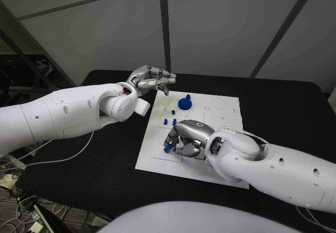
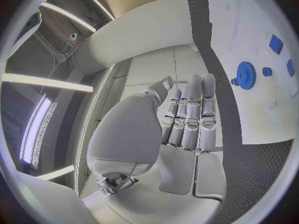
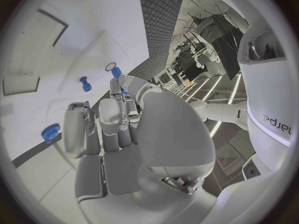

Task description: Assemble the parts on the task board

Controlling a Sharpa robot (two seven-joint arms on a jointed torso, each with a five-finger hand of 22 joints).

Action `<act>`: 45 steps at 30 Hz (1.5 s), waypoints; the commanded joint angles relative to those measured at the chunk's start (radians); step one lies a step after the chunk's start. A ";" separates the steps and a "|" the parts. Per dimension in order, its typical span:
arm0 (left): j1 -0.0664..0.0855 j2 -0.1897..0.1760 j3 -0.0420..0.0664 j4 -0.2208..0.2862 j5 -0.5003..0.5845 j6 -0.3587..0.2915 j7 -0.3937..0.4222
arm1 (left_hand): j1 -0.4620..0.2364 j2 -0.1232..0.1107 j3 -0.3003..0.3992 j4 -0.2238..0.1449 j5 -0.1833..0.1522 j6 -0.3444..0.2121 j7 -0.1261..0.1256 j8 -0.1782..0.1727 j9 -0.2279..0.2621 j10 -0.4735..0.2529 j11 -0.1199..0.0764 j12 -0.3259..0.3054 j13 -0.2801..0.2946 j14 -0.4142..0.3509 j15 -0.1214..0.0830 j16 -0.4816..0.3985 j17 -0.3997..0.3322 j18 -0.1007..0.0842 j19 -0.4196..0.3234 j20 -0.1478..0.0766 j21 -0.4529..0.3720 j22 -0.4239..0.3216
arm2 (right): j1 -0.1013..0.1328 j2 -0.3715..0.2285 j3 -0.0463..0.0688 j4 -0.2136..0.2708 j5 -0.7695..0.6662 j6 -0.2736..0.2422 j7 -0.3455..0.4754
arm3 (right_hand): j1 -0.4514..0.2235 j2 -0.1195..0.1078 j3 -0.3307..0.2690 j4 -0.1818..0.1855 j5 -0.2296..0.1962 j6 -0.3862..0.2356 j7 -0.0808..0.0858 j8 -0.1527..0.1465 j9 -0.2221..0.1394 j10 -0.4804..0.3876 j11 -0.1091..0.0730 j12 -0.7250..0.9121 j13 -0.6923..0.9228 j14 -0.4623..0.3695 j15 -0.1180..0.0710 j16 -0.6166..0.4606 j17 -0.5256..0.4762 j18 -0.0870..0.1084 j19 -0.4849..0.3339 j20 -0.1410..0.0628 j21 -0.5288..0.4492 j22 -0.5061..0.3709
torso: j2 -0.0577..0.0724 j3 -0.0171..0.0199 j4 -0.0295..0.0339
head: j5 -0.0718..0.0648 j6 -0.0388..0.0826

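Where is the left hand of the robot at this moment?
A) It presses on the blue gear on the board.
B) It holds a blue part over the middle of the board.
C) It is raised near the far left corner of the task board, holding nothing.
C: in the head view the left hand is raised near the far left corner of the task board, apart from the blue gear, and the left wrist view shows nothing in it.
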 commanded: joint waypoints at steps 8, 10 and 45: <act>0.001 -0.003 0.001 0.004 0.002 0.010 0.009 | 0.009 0.002 -0.003 -0.001 -0.001 -0.010 0.000 0.005 0.000 -0.006 -0.002 0.005 0.001 -0.005 -0.001 -0.003 -0.001 -0.018 0.005 0.004 -0.005 -0.001 | -0.001 0.005 0.000 -0.009 -0.052 0.023 -0.030 | -0.007 0.002 -0.003 0.002 0.006 0.000 0.006 0.007 0.016 -0.005 -0.001 -0.005 -0.001 0.010 0.001 0.003 -0.003 -0.011 0.002 0.002 0.000 0.110 | 0.000 0.0000 0.0003 | 0.001 -0.002; 0.002 -0.004 0.001 0.004 0.002 0.010 0.009 | 0.009 0.002 -0.003 -0.001 -0.001 -0.010 0.000 0.005 0.000 -0.006 -0.002 0.005 0.001 -0.005 -0.001 -0.003 -0.001 -0.018 0.005 0.004 -0.005 -0.001 | -0.001 0.006 0.000 -0.010 -0.056 0.026 -0.033 | -0.007 0.002 -0.003 0.002 0.006 0.000 0.006 0.007 0.016 -0.005 -0.001 -0.005 -0.001 0.010 0.001 0.003 -0.003 -0.011 0.002 0.002 0.000 0.110 | 0.000 0.0002 0.0002 | 0.002 -0.003; 0.002 -0.006 0.001 0.006 0.002 0.015 0.005 | 0.007 0.003 -0.006 -0.001 -0.001 -0.013 0.001 0.006 -0.001 -0.010 -0.001 0.009 0.002 -0.007 0.000 -0.006 -0.004 -0.018 0.006 0.004 -0.007 -0.002 | -0.003 0.024 -0.027 -0.015 -0.074 -0.057 -0.006 | -0.063 -0.049 -0.038 0.028 0.007 -0.294 0.003 -0.057 -0.030 -0.160 0.042 -0.094 -0.049 -0.016 0.036 -0.023 -0.069 0.014 -0.075 0.036 -0.089 0.033 | 0.000 0.0006 -0.0005 | 0.006 -0.008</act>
